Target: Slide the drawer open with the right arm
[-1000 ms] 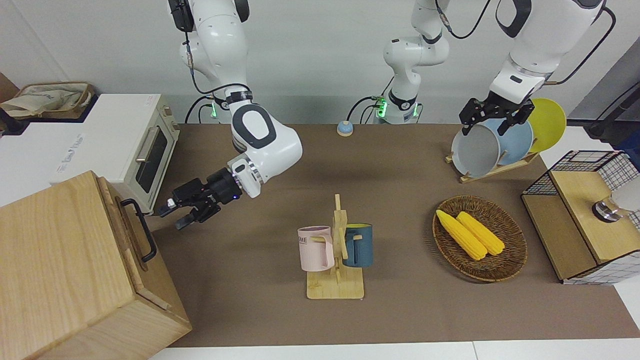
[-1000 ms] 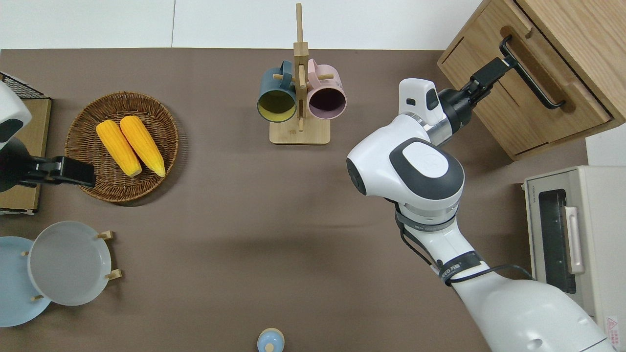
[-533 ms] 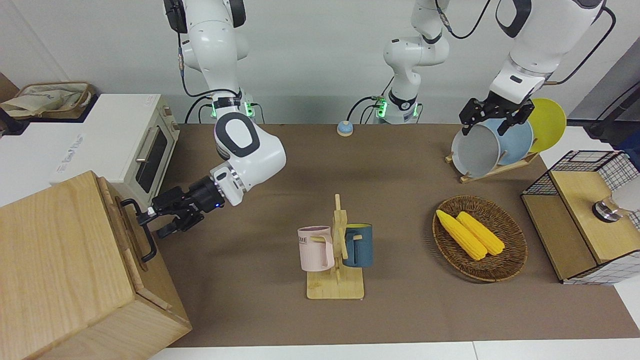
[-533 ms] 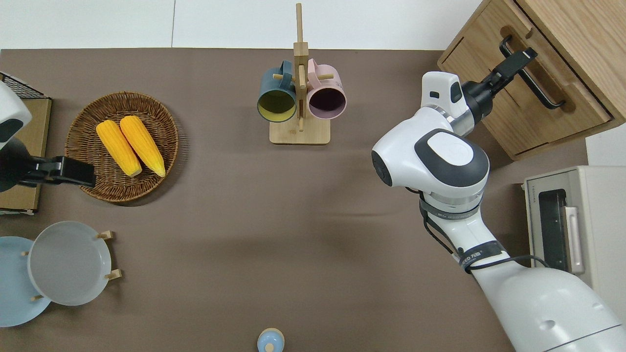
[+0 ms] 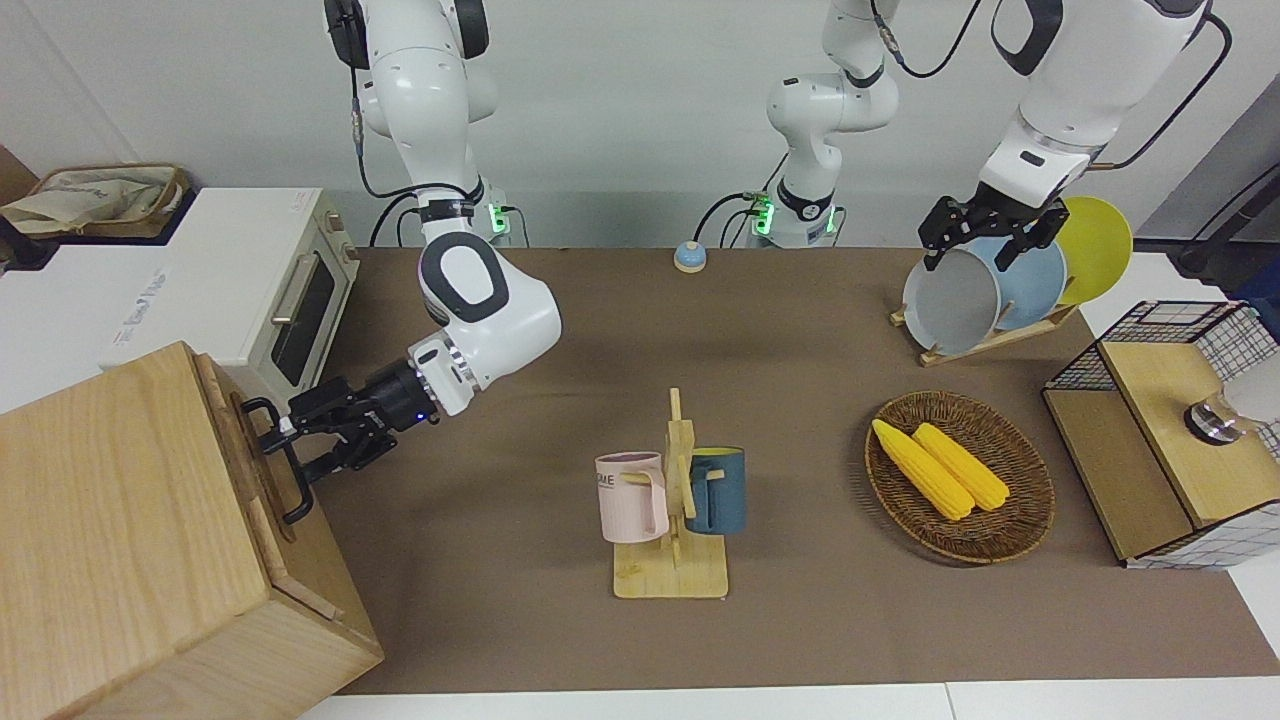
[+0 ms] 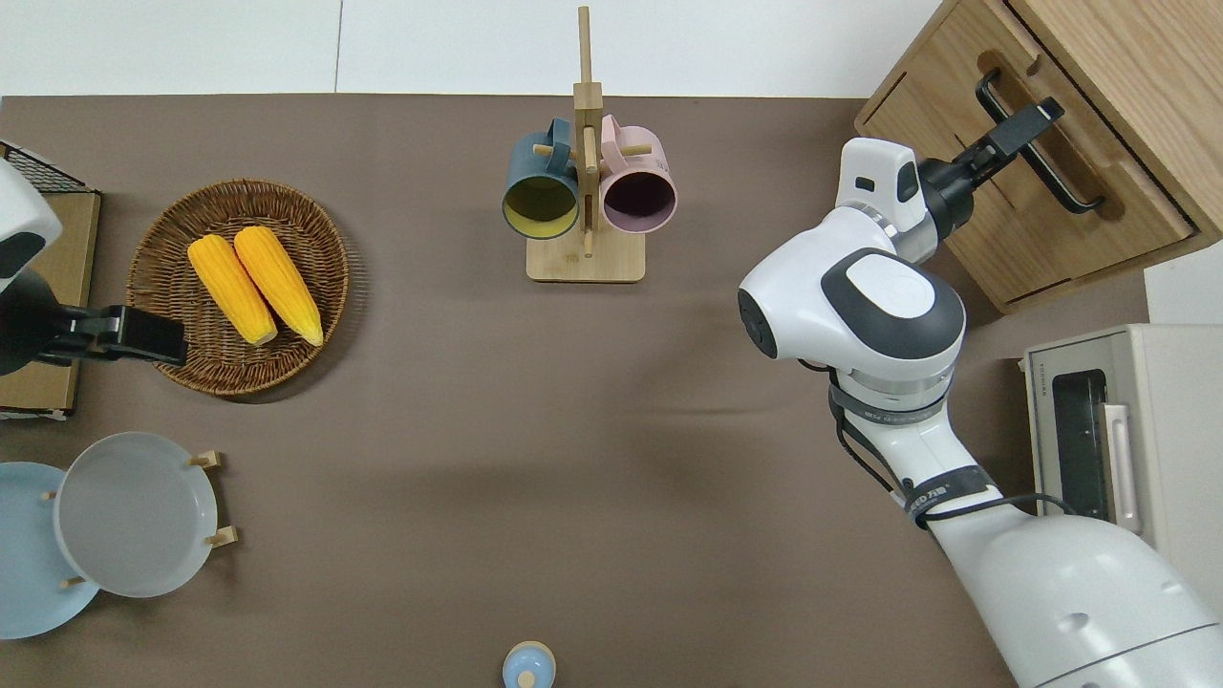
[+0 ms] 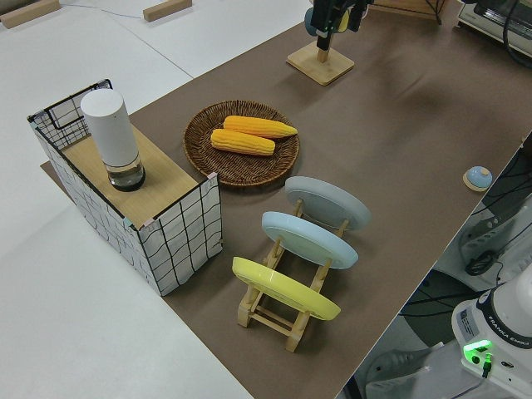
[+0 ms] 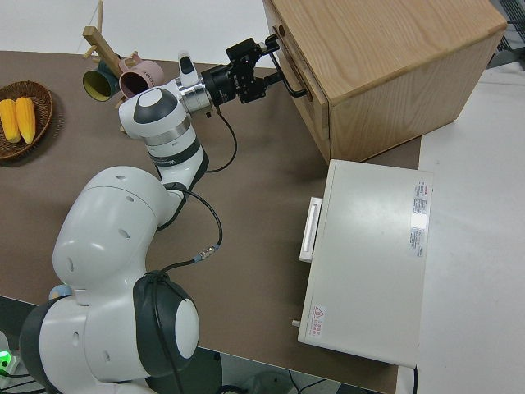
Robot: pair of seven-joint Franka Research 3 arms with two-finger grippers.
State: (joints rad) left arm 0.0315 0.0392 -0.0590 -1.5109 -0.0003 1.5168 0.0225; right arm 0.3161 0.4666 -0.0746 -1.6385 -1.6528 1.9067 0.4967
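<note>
right gripper open, straddling drawer handle | left arm parked

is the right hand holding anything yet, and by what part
Nothing is gripped yet. The right hand is open, its fingers straddling the drawer's black bar handle near the middle.

even, bright light from above; soft diffuse shadows on the brown table under the right arm and the mug rack. no glare. all views sharp.
</note>
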